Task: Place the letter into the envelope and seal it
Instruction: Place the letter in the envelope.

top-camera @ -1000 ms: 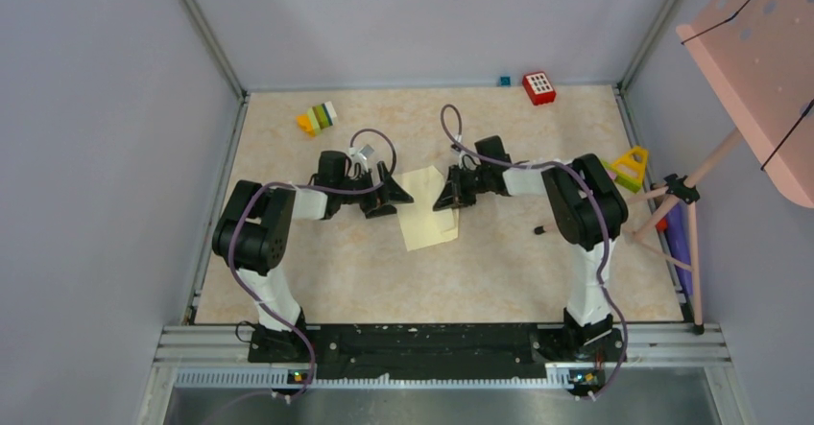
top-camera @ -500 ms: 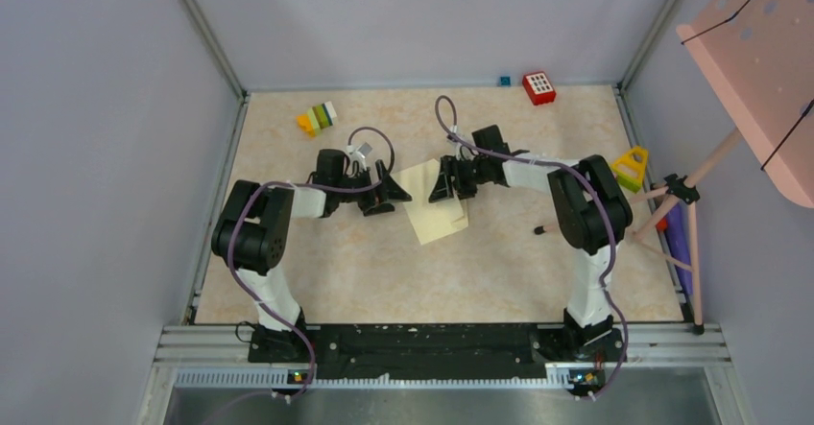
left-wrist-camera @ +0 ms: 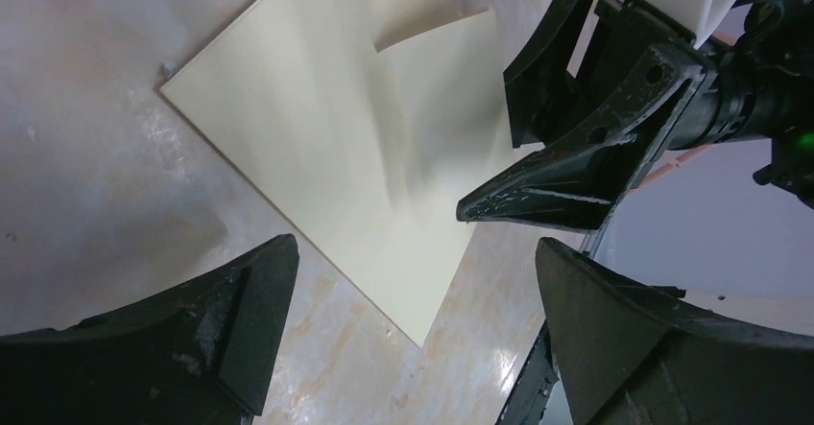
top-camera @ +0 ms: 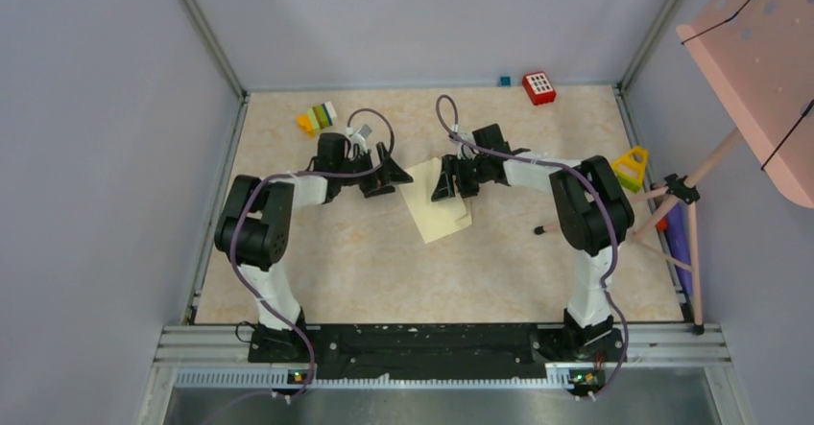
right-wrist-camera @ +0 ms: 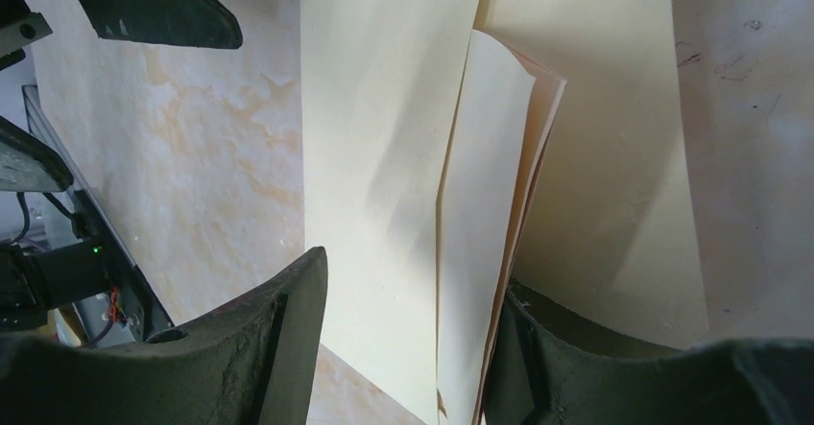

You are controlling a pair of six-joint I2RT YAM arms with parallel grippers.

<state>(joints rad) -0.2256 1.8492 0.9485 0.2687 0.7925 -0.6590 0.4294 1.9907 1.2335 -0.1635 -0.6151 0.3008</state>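
Your surface point(top-camera: 384, 271) is a beige marbled board, closed in by plain grey walls point(top-camera: 96, 156) with metal frame posts point(top-camera: 204, 32) at its far corners. The envelope point(top-camera: 437, 209) lies flat near the middle of the surface, a little toward the far edge and turned askew to the edges. Your left end effector point(top-camera: 384, 171) sits just beside the envelope's left corner, fingers spread wide with nothing between them. Your right end effector point(top-camera: 446, 183) is over the envelope's far right part, fingers apart. From the right wrist you can see a folded leaf of paper point(right-wrist-camera: 485, 204) rising between those fingers; you cannot tell whether it is flap or letter, and it is not pinched. A stack of coloured blocks point(top-camera: 318, 118) sits near the far left corner, a red block point(top-camera: 539, 87) at the far edge, and a yellow triangular piece point(top-camera: 631, 168) at the right edge. A pink perforated panel point(top-camera: 758, 60) on a tripod point(top-camera: 686, 195) stands beyond the right edge
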